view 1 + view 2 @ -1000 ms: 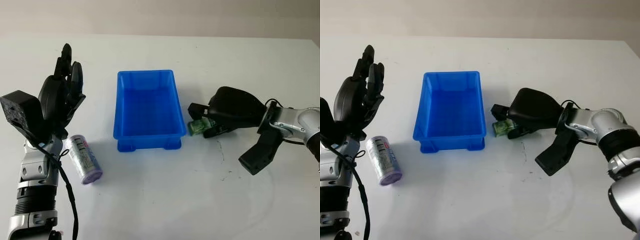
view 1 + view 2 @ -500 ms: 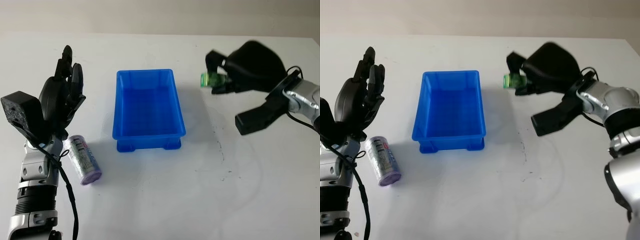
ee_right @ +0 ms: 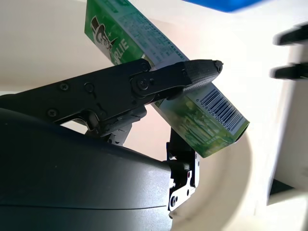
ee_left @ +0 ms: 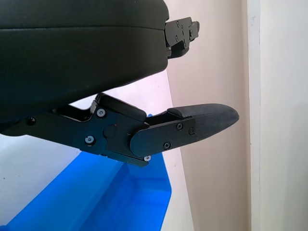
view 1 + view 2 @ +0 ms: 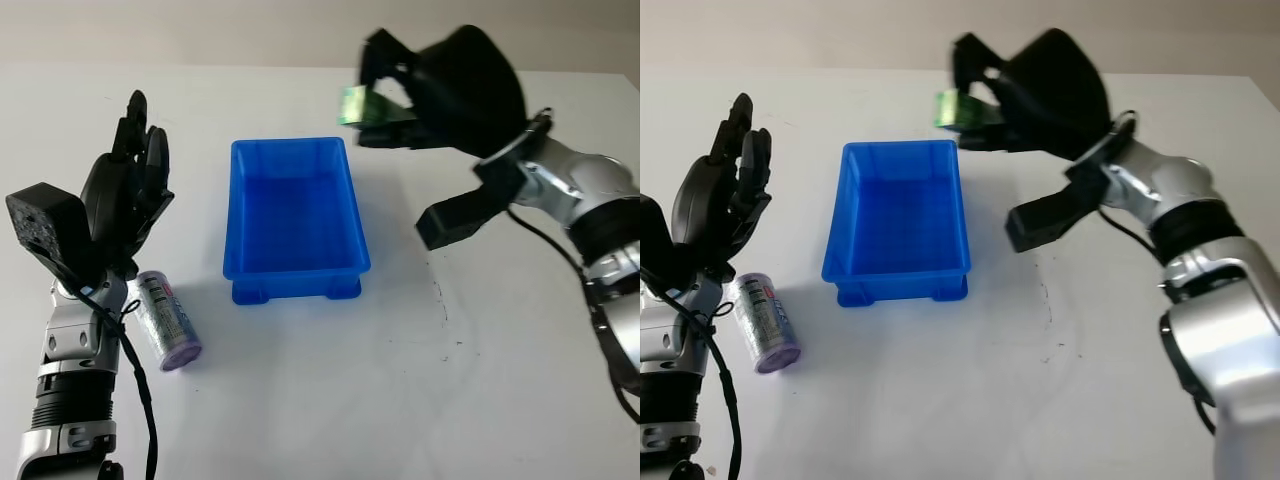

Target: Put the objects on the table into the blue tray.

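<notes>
right hand holds a green box above the blue tray's far right corner.

**Legible markings on the objects**

The long green cardboard box, clamped in the fingers of the black right hand, carries white lettering on its broad face, of which the fragment "LIE" is readable beside a small figure in a top hat. Lines of fine white print run along the adjoining face, too small to read. Near one end of the box is a black-and-white barcode with digits beneath it that cannot be made out. The small purple-and-white can lying on the white table bears green and dark label print, also illegible.
</notes>
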You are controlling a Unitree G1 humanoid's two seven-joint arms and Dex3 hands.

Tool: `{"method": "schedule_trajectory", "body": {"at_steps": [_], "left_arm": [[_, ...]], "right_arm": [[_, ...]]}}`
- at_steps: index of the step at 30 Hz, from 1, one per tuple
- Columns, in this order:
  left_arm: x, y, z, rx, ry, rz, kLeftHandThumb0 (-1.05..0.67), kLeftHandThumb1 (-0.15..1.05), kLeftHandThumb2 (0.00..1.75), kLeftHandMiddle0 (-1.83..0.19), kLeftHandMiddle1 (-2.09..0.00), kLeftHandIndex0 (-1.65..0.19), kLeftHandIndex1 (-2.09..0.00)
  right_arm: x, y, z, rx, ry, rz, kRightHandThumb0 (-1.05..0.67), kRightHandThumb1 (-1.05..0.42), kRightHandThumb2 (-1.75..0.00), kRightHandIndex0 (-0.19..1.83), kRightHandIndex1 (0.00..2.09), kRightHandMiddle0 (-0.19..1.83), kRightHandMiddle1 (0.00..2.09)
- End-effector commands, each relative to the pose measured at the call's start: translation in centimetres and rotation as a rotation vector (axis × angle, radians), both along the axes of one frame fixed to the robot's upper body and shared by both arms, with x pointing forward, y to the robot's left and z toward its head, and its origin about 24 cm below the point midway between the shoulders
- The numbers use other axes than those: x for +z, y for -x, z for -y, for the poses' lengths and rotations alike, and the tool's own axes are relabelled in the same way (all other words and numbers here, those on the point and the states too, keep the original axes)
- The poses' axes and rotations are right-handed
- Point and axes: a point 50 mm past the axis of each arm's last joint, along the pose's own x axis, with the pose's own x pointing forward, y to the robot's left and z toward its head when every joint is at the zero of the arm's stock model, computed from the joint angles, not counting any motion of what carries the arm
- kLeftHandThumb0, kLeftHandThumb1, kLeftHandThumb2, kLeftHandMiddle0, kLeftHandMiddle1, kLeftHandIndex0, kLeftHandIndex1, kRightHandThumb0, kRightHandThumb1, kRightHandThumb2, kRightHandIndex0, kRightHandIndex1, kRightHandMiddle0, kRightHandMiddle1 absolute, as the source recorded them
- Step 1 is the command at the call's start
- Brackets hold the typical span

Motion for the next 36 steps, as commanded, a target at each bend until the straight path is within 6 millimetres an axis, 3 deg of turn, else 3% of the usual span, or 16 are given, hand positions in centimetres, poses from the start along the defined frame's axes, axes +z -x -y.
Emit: {"method": "schedule_trajectory", "body": {"at_steps": [1,5,10,14,15,16,17,19,21,23,25,30,34,36], "left_arm": [[0.3,0.1,0.1,0.006,0.004,0.017,-0.74,1.05,0.65,0.17,-0.06,0.18,-0.05],[0.2,0.2,0.2,0.006,0.010,0.018,-0.74,1.05,0.65,0.18,-0.05,0.18,-0.05],[0.1,0.1,0.4,0.011,0.015,0.017,-0.75,1.05,0.65,0.17,-0.06,0.18,-0.05],[-0.1,0.2,0.5,0.017,0.023,0.016,-0.74,1.05,0.65,0.16,-0.06,0.17,-0.06],[-0.2,0.3,0.4,0.021,0.023,0.017,-0.74,1.05,0.64,0.16,-0.06,0.16,-0.06],[-0.2,0.3,0.4,0.024,0.021,0.018,-0.74,1.05,0.64,0.15,-0.06,0.15,-0.06],[-0.2,0.4,0.4,0.027,0.020,0.019,-0.74,1.05,0.64,0.15,-0.06,0.15,-0.06],[-0.2,0.4,0.4,0.030,0.019,0.019,-0.74,1.05,0.64,0.15,-0.06,0.15,-0.06],[-0.2,0.3,0.2,0.029,0.025,0.017,-0.74,1.05,0.64,0.15,-0.06,0.15,-0.06],[-0.2,0.3,0.3,0.025,0.026,0.016,-0.74,1.05,0.63,0.16,-0.05,0.16,-0.06],[-0.1,0.3,0.3,0.021,0.019,0.017,-0.74,1.05,0.63,0.16,-0.05,0.17,-0.05],[-0.2,0.2,0.4,0.023,0.008,0.011,-0.74,1.05,0.64,0.16,-0.05,0.18,-0.05],[-0.2,0.2,0.4,0.020,0.011,0.013,-0.74,1.05,0.64,0.16,-0.05,0.18,-0.05],[-0.2,0.1,0.4,0.022,0.013,0.011,-0.74,1.05,0.63,0.16,-0.05,0.17,-0.05]], "right_arm": [[1.2,0.6,-1.4,0.071,-0.017,0.043,-0.52,-1.05,-0.27,1.21,2.09,0.89,2.09],[0.9,1.0,-3.1,0.146,-0.014,0.039,-0.53,-1.05,-0.26,1.24,2.09,0.89,2.09],[0.1,1.1,-3.7,0.189,-0.011,0.007,-0.52,-1.05,-0.25,1.21,2.09,0.89,2.09],[-0.6,0.3,-3.5,0.085,0.133,-0.171,-0.58,-1.05,-0.26,0.93,2.09,0.66,2.09],[-0.7,0.2,-3.4,0.046,0.179,-0.232,-0.63,-1.05,-0.26,0.68,2.05,0.48,2.04],[-0.9,0.1,-3.3,0.016,0.229,-0.289,-0.68,-1.05,-0.27,0.46,1.88,0.30,1.89],[-0.9,0.1,-3.2,-0.010,0.281,-0.345,-0.73,-1.05,-0.28,0.29,1.43,0.15,1.51],[-0.8,0.3,-3.1,-0.042,0.346,-0.416,-0.78,-1.05,-0.31,0.20,0.73,0.09,0.93],[-0.8,0.5,-3.0,-0.113,0.432,-0.483,-0.81,-1.05,-0.30,0.00,0.29,-0.03,0.47],[-0.7,0.9,-2.9,-0.188,0.509,-0.533,-0.81,-1.05,-0.27,-0.13,0.07,-0.13,0.15],[-0.5,1.2,-2.8,-0.236,0.545,-0.536,-0.80,-1.05,-0.21,-0.18,0.02,-0.18,0.03],[-0.3,1.8,-2.5,-0.296,0.561,-0.485,-0.75,-1.01,-0.08,-0.19,0.00,-0.19,0.00],[0.0,2.0,-2.1,-0.269,0.433,-0.418,-0.67,-1.03,-0.08,-0.19,0.00,-0.19,0.00],[0.1,1.9,-1.7,-0.230,0.294,-0.424,-0.67,-1.04,-0.17,-0.19,0.00,-0.19,0.00]]}}
